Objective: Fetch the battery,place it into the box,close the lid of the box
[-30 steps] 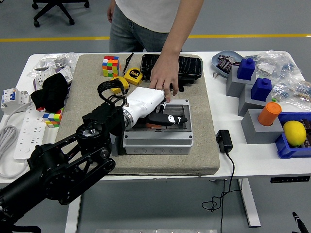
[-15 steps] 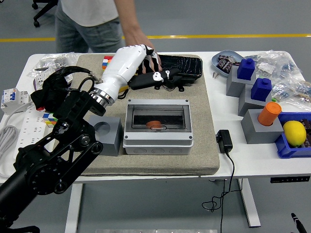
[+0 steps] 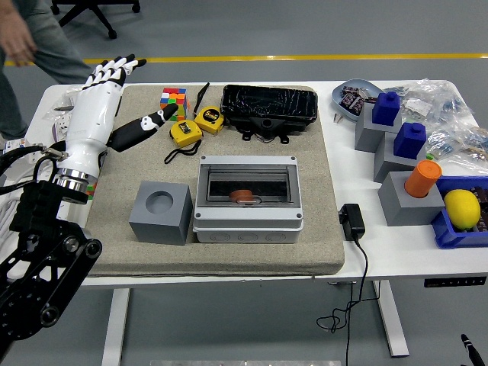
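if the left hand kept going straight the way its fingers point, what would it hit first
Probably nothing on the table. The left hand is open, its fingertips aimed up and slightly right, past the table's far edge toward the floor. The way looks free, though depth is unclear from this one view.

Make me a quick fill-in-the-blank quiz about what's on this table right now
1. Inside the open grey box lies an ____ battery.
2. The black lid lies ____ the box, farther from the robot.
3. The left hand has its fingers ____.

Missing words: orange; behind; spread
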Controlling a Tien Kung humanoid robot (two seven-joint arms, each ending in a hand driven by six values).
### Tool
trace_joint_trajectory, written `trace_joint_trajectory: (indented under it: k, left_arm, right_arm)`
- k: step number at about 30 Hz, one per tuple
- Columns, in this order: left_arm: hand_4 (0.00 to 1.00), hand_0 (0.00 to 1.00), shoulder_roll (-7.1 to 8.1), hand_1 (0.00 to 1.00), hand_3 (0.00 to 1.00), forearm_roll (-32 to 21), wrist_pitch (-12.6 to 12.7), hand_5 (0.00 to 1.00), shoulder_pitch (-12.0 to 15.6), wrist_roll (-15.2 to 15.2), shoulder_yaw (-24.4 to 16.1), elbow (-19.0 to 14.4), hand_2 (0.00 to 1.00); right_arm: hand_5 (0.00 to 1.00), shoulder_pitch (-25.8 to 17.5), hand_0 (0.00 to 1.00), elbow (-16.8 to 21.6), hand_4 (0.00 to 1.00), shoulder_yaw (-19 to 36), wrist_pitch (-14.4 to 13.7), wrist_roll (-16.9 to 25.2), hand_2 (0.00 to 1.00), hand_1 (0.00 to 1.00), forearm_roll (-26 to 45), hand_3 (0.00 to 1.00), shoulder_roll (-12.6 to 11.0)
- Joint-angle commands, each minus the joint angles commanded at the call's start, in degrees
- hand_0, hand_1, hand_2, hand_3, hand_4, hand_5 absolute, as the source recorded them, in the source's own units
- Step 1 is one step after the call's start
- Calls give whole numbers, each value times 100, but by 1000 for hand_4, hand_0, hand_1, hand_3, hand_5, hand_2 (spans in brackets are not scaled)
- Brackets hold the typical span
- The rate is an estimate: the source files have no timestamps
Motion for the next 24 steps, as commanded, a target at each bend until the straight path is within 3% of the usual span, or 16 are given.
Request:
trace_joint_trajectory:
  k: [5, 8, 9, 10, 14, 15, 20, 21, 24]
  left_arm:
    - [998, 998, -380, 998, 998, -1229, -785, 998, 534, -1066, -598, 87, 998]
    - [998, 998, -530, 998, 998, -1937, -1342, 998, 754, -1232, -874, -9, 998]
    - [998, 998, -554, 998, 902, -2160, -1484, 998, 799, -1241, -945, -27, 971]
    - [998, 998, -583, 998, 902, -2458, -1703, 998, 863, -1211, -1099, -52, 971]
    - [998, 998, -584, 998, 902, -3389, -2091, 998, 919, -1127, -1416, -118, 971]
    - [998, 830, -576, 839, 783, -3650, -2168, 998, 918, -1088, -1482, -144, 808]
    - [998, 830, -530, 839, 783, -4879, -2477, 998, 866, -858, -1557, -199, 808]
    - [998, 738, -547, 769, 733, -5102, -2580, 998, 864, -767, -1557, -208, 760]
    - [998, 738, -566, 769, 733, -5792, -2724, 998, 856, -628, -1531, -165, 760]
  right_arm:
    - [998, -56, 943, 0, 998, 91, -252, 198, 841, 890, 43, 864, 1]
    - [998, -90, 943, 0, 998, 92, -268, 225, 841, 890, 85, 864, -3]
    - [998, -97, 944, 0, 998, 82, -272, 234, 848, 890, 103, 875, -4]
    - [998, -106, 944, 0, 998, 59, -286, 250, 848, 890, 133, 875, -10]
    - [998, -107, 944, 0, 998, -25, -257, 245, 848, 890, 204, 875, -47]
    - [998, -104, 946, 0, 998, -53, -242, 243, 838, 888, 236, 866, -55]
    - [998, -152, 946, 0, 998, -54, -159, 188, 838, 888, 230, 866, -60]
    - [998, -145, 959, 0, 998, -47, -160, 191, 823, 867, 242, 840, -65]
    - [998, -118, 959, 0, 998, -87, -157, 208, 823, 867, 301, 840, -77]
